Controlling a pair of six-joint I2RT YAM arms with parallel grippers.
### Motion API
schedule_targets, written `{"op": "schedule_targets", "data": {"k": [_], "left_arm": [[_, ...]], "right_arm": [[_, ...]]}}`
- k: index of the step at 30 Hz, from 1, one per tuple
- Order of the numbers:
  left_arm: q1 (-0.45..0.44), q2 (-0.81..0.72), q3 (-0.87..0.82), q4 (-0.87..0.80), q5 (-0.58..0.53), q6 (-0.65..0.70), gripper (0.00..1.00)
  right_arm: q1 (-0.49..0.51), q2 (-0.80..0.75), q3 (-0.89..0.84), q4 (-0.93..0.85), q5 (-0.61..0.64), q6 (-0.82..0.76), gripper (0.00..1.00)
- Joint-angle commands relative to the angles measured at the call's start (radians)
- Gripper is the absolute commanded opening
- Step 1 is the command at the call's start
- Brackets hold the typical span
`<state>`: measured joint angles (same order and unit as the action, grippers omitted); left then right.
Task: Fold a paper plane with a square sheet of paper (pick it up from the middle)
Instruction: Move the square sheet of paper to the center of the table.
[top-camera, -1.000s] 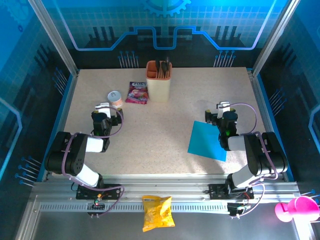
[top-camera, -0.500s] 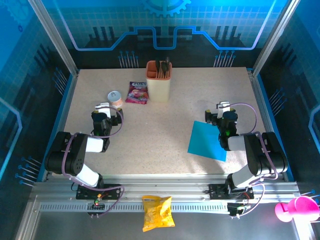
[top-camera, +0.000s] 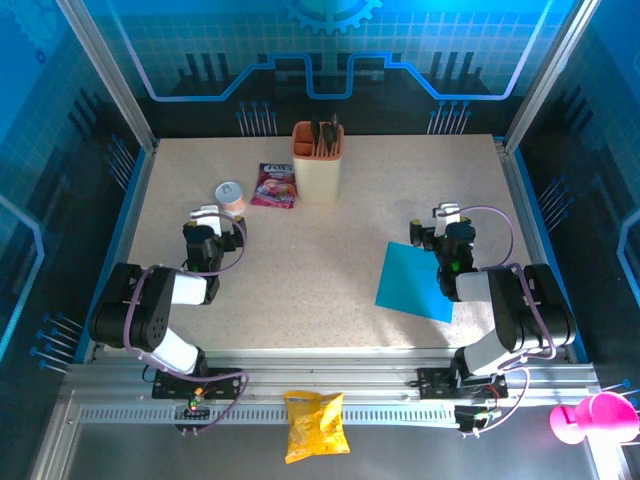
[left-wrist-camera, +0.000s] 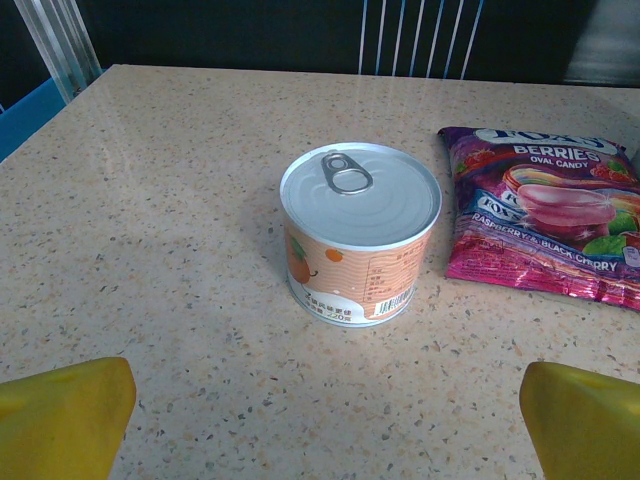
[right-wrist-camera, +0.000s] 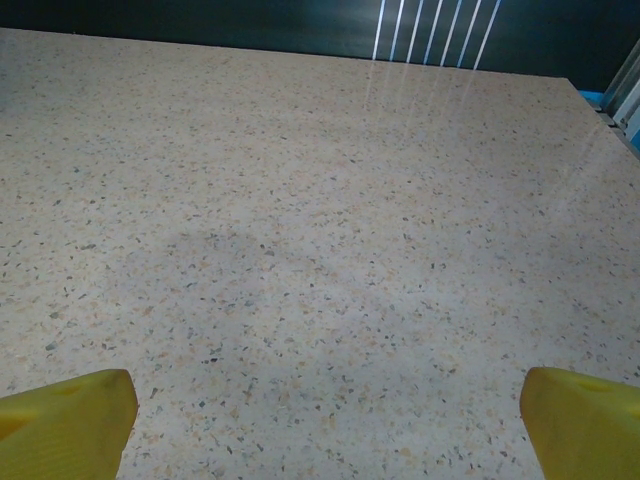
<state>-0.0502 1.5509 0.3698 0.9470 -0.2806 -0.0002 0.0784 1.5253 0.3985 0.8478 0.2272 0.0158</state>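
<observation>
the speckled beige desk (top-camera: 320, 250) takes up most of the cell, with blue-lit panels around it. two dark arms sit folded at its near edge. the left arm (top-camera: 150, 315) is bent back on itself with the left pincer (top-camera: 207, 214) low over the desk, pointing away from me. in its wrist view the left pincer (left-wrist-camera: 320, 435) is released, its yellow fingers (left-wrist-camera: 60, 420) spread out to the two bottom corners with nothing between them. the right arm (top-camera: 510, 310) is folded the same way. the right pincer (top-camera: 447, 214) is also released. its wrist view shows the right pincer (right-wrist-camera: 320, 435) with its fingers (right-wrist-camera: 585, 425) wide apart above bare desk.

the square sheet of paper (top-camera: 412, 282) lies flat and unfolded on the right side of the desk, towards the near edge. it is turned a little askew, and its right edge runs under the right arm's wrist as seen from above. neither pincer touches it.

at the far middle stands a beige cup (top-camera: 317, 160) with dark things poking out of its top. a yellow snack bag (top-camera: 315, 425) rests on the metal rail (top-camera: 120, 410) in front of the desk, and a pink cup (top-camera: 595, 418) sits at the rail's right end. a pink-purple candy packet (top-camera: 274, 185) lies flat just left of the beige cup. a small can (top-camera: 230, 197) stands upright near it, ahead of the left pincer. the left wrist view shows the can (left-wrist-camera: 360, 235) with a ring-pull lid, apart from the packet (left-wrist-camera: 545, 215).
</observation>
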Motion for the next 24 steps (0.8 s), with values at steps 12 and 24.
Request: {"op": "schedule_targets", "data": {"k": [12,24], "left_arm": [[-0.142,-0.396,0.342,-0.873,-0.031,-0.214,1.00],[-0.402,-0.541,0.474,-1.386,-0.031,-0.564,1.00]], "right_arm": [[-0.001,-0.440,0.345,-1.060,0.019,0.493,0.99],[0.099,-0.433,0.168,-1.196,-0.251,0.657,0.98]]}}
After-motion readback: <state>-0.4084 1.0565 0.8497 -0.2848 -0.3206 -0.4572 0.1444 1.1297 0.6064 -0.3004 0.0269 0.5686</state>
